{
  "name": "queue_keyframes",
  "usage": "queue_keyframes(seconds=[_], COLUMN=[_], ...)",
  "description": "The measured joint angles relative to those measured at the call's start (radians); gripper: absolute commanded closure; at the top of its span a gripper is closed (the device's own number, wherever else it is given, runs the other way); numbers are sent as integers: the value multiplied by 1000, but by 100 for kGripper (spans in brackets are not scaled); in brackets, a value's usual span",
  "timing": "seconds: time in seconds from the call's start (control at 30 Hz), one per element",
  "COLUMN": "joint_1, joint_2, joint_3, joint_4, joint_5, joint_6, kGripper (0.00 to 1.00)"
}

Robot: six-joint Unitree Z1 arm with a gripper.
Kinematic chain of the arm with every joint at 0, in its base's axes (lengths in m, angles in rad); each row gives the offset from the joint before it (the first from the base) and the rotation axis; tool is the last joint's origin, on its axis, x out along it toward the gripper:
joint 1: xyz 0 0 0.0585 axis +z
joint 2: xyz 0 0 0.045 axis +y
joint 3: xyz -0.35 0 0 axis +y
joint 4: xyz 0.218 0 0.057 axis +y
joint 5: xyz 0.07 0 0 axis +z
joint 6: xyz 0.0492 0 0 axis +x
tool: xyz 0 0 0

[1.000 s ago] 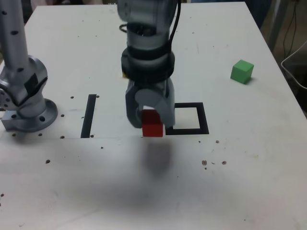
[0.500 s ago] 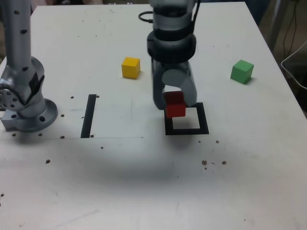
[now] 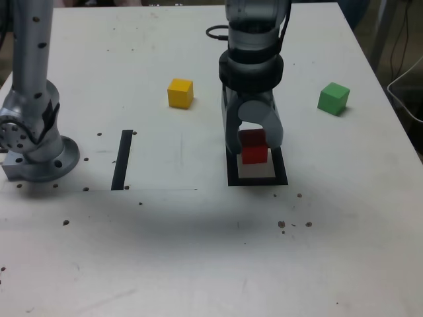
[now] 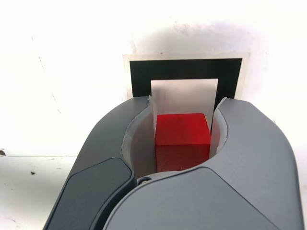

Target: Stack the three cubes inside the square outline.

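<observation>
So the claw has swung over from left of the square outline and now hangs right above it in the exterior view, pinching the red cube. A second ago the arm was hiding the yellow cube; now that one's in plain sight, upper left of the frame. The green cube hasn't budged, upper right. For the task, I'd say that makes red the base of the stack, and the next job is centring it, lowering it and letting go. Let go crooked and the whole tower probably suffers.

Materials-wise, the cubes look matte with crisp edges, maybe foam or painted wood, can't tell. The claw has smooth grey curved shells, and the wrist view shows pale, ragged-edged lining on the inner faces. The outline is flat black with a pale middle, stuck on a scuffed, speckled white table.
</observation>
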Motion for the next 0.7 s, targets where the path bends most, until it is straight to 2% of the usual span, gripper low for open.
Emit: queue_keyframes(seconds=[0.2, 0.7], joint_1=[5, 35], joint_2=[3, 10], joint_3=[11, 33], joint_4=[-29, -32], joint_5=[9, 12], joint_6=[3, 27], kGripper=[75, 75])
